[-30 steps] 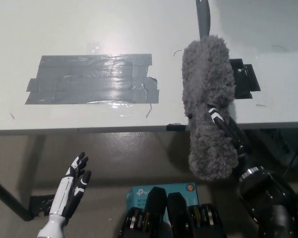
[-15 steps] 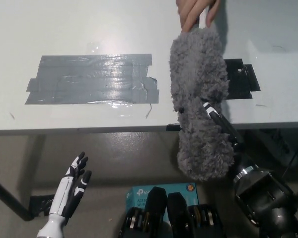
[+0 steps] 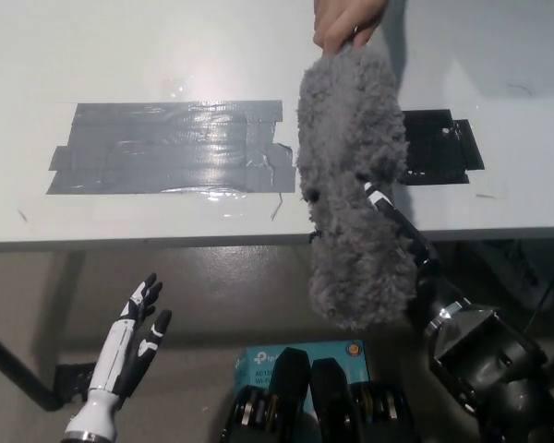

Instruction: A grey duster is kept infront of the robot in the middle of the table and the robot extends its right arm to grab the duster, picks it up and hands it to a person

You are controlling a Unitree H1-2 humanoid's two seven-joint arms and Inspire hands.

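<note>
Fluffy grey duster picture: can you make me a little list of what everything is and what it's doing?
duster: grey, fluffy, lifted over the table's front edge
right hand: black, mostly hidden behind the duster, holding it
person's hand: at the duster's top end, touching it
left hand: white, open, resting low beside the table
table: white, with a grey tape patch

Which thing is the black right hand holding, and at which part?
The fluffy grey duster, gripped in the black right hand at its fluffy lower part. A person's hand touches its top end. The white left hand holds nothing.
</note>
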